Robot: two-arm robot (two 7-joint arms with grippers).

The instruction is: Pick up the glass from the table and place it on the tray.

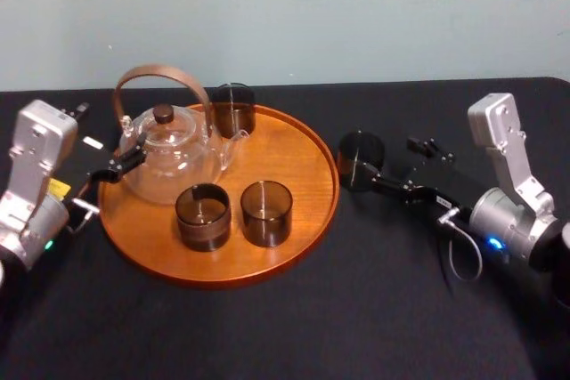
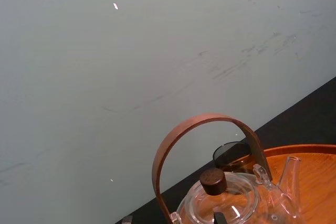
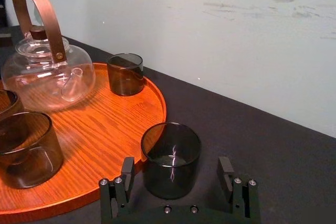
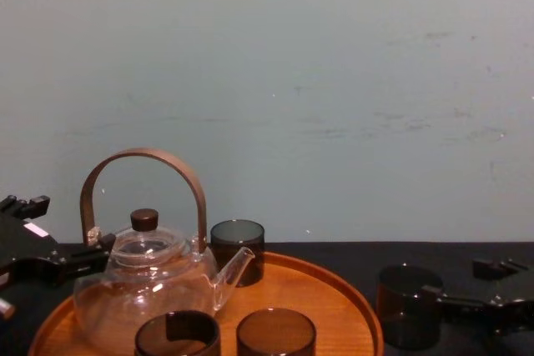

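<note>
The glass [image 1: 360, 159], dark and smoky, stands upright on the black table [image 1: 374, 309] just right of the round wooden tray [image 1: 289, 162]. My right gripper [image 1: 389, 163] is open and level with it. In the right wrist view the glass [image 3: 170, 158] sits between the two fingers [image 3: 127, 174], with a gap on each side, beside the tray [image 3: 110, 124]. From the chest view the glass [image 4: 407, 306] stands just left of the right gripper's body. My left gripper [image 1: 120, 165] rests at the tray's left edge, close to the teapot.
A clear glass teapot [image 1: 169, 153] with a brown hoop handle stands on the tray's left part. Three more dark glasses are on the tray: one at the back [image 1: 233, 109] and two at the front [image 1: 203, 216] [image 1: 266, 213]. A pale wall lies behind the table.
</note>
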